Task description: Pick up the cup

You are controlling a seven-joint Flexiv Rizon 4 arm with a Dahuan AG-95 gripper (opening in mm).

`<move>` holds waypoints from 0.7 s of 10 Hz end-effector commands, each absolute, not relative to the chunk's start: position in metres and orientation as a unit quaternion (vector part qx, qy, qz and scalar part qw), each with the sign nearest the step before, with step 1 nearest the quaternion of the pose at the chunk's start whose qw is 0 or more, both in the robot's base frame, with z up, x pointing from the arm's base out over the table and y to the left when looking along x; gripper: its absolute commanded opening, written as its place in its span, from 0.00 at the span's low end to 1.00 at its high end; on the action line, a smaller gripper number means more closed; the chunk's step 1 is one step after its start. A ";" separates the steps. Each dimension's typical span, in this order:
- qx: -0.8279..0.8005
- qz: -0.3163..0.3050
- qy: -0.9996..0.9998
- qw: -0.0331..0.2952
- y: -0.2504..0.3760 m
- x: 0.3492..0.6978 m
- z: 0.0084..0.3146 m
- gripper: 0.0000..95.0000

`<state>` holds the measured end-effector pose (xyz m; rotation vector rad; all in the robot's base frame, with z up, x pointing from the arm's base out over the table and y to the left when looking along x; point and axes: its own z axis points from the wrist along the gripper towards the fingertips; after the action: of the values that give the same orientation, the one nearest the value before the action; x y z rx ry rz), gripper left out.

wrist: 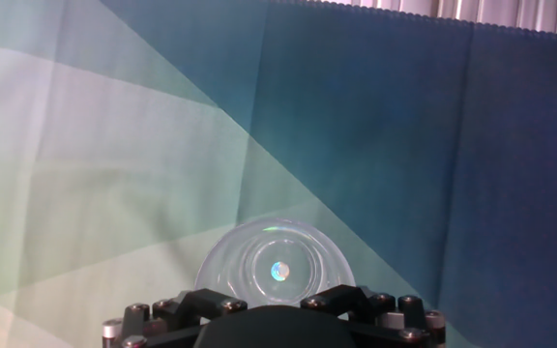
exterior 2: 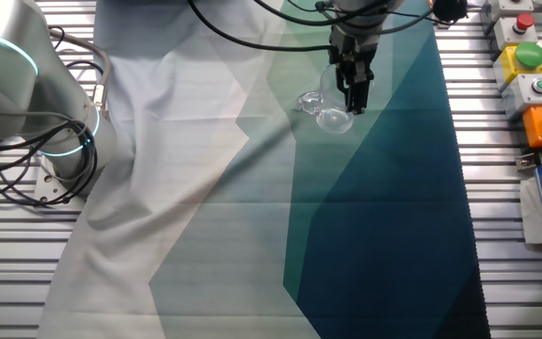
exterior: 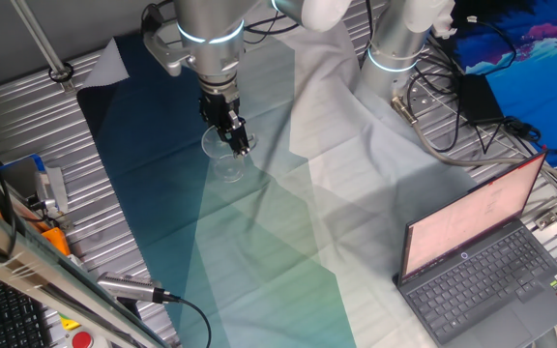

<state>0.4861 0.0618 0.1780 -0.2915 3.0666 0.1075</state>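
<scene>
The cup (exterior: pixel 224 159) is a small clear cup, upright, seen against the blue-green cloth (exterior: pixel 259 251). My gripper (exterior: pixel 239 143) points down at the cup's rim, its two fingers apart above the rim. In the other fixed view the gripper (exterior 2: pixel 355 97) is at the right edge of the cup (exterior 2: pixel 332 118). In the hand view the cup (wrist: pixel 277 266) shows from above, round, just past the black finger mounts; its near rim is hidden under the hand. I cannot tell whether the cup is off the cloth.
An open laptop (exterior: pixel 482 261) sits at the front right. A second robot base (exterior: pixel 395 48) with cables stands behind. A button box (exterior 2: pixel 527 71) and tools lie along the cloth's side. The cloth has folds and creases.
</scene>
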 end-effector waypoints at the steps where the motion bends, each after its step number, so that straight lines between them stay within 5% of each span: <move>1: -0.093 0.033 0.995 0.029 0.062 0.486 0.179 0.00; 7: -0.091 0.031 0.995 0.029 0.062 0.486 0.178 0.00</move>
<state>0.4855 0.0619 0.1784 -0.2826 3.0696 0.0975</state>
